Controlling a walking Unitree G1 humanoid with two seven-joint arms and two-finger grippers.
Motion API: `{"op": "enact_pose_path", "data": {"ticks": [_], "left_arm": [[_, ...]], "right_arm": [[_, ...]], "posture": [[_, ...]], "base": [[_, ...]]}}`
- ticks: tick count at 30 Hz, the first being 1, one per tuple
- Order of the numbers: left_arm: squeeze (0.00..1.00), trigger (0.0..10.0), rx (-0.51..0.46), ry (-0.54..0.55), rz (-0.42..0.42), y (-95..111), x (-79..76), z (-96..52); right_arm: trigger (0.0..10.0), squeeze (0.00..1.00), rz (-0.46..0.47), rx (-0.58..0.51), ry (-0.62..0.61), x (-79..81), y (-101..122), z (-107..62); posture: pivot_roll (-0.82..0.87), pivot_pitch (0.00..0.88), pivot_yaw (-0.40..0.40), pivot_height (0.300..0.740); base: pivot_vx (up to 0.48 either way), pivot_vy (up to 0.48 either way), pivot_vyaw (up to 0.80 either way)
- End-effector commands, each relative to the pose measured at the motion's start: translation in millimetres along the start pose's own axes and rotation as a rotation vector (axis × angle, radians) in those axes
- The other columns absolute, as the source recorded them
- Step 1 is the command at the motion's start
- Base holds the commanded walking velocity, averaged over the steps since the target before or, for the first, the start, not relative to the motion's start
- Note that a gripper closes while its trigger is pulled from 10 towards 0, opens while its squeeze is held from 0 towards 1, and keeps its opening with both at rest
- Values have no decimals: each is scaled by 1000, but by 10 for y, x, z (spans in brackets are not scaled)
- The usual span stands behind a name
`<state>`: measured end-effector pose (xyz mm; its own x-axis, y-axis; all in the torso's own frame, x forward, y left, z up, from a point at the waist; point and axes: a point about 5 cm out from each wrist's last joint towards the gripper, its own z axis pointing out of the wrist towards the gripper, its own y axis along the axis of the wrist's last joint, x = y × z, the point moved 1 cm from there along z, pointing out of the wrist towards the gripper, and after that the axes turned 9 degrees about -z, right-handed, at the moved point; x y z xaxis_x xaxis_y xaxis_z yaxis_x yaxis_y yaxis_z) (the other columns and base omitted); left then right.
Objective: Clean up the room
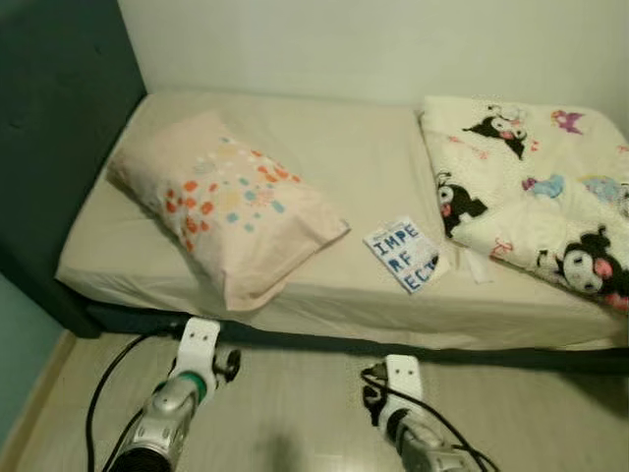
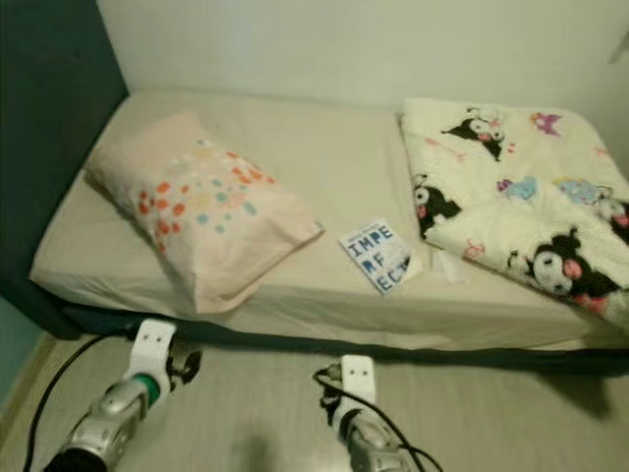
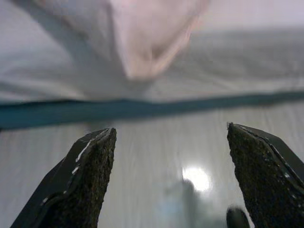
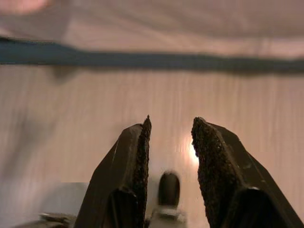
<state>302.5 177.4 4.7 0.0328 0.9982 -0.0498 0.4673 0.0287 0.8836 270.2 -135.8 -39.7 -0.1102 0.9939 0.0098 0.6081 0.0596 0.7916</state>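
Both arms are hanging low over the wooden floor (image 1: 295, 403), left gripper (image 3: 171, 142) spread wide, right gripper (image 4: 170, 128) narrowly parted, empty, facing the bed (image 1: 344, 167) where a blue-lettered booklet (image 1: 403, 254) is lying flat between pillow (image 1: 221, 211) and cartoon-print blanket (image 1: 536, 197).

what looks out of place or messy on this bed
The pillow lies askew, angled across the mattress with a corner at the front edge rather than squared against the headboard. A booklet sits loose near the front edge, and the cartoon-print blanket is bunched up on the robot's right.
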Motion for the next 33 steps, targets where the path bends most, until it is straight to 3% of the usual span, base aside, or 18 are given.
{"op": "enact_pose_path", "data": {"ticks": [1, 7, 9, 11, 15, 20, 33], "left_arm": [[0, 10000, 34, 22, 3, -101, 100, -48], [0, 10000, 25, 23, 11, -110, 170, -92], [0, 10000, 17, 25, 16, -102, 194, -110], [0, 10000, -24, 15, 35, -12, 201, -138], [0, 10000, -81, 5, 59, 128, 183, -164], [0, 10000, -120, 25, 54, 248, 221, -180], [0, 10000, -125, 41, 41, 252, 228, -260]], "right_arm": [[10000, 0, 23, 17, 20, 88, -62, -9], [10000, 0, 48, -37, 5, 55, 26, -4], [10000, 0, 69, -84, 11, 55, 100, -3], [10000, 0, 118, -216, 55, 84, 295, -18], [10000, 0, 154, -311, 85, 92, 431, -47], [10000, 0, 151, -344, 125, 128, 499, -56], [10000, 0, 103, -320, 133, 157, 451, -60]], "posture": [[129, 48, 20, 740], [140, 36, 19, 740], [140, 36, 19, 740], [139, 32, 22, 740], [139, 32, 22, 740], [146, 27, 16, 740], [144, 33, 11, 740]], "base": [[352, 0, 0], [354, 0, 0], [349, 0, 0], [352, 0, 0], [354, 0, 0], [352, 0, 0], [353, 0, 0]]}}
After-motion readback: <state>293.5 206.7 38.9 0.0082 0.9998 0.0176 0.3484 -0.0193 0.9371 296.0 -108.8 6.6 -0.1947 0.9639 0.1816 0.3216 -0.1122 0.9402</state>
